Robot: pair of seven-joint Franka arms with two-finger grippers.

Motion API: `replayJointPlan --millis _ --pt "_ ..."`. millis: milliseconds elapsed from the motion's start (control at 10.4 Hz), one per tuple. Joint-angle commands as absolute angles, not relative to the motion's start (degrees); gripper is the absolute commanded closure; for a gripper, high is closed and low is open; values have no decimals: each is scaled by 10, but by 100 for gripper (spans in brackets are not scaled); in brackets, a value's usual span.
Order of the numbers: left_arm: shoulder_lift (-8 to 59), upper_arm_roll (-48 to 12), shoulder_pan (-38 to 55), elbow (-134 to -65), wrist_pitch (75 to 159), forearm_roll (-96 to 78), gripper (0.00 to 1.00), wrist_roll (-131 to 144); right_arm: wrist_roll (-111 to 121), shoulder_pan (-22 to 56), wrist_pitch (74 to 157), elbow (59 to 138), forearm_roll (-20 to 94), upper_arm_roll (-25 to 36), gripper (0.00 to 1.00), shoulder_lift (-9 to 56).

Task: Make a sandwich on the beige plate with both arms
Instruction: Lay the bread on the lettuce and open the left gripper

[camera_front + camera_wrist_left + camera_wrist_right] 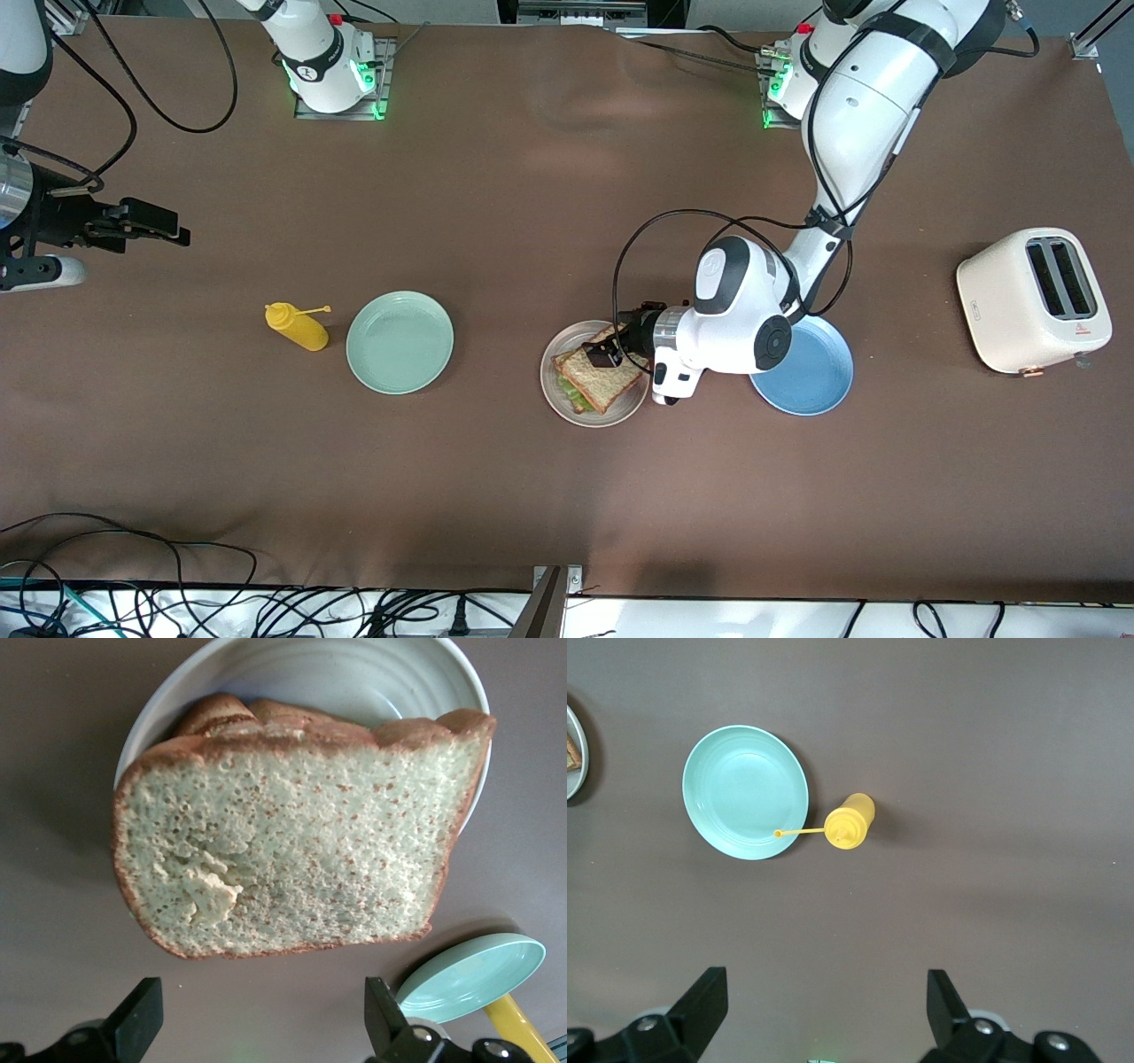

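Sandwich (pixel 599 379) on beige plate (pixel 560 403).

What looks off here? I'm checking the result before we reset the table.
Small flaws only. The top bread slice of the sandwich has a torn, dented patch in its crumb, and it sits askew so the lower slice and lettuce peek out on the beige plate. Nothing is spilled.
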State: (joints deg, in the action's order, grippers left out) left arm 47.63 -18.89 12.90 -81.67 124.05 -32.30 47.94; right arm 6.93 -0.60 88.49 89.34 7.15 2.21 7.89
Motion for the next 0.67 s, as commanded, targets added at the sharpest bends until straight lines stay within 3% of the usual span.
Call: replayJointPlan --millis 0,575 --pt "458 -179 122 -816 1192 -323 0 475 66 -6 877 880 61 19 0 83" --pt "312 -166 60 -816 1008 -201 0 470 53 25 902 879 -4 17 0 79"
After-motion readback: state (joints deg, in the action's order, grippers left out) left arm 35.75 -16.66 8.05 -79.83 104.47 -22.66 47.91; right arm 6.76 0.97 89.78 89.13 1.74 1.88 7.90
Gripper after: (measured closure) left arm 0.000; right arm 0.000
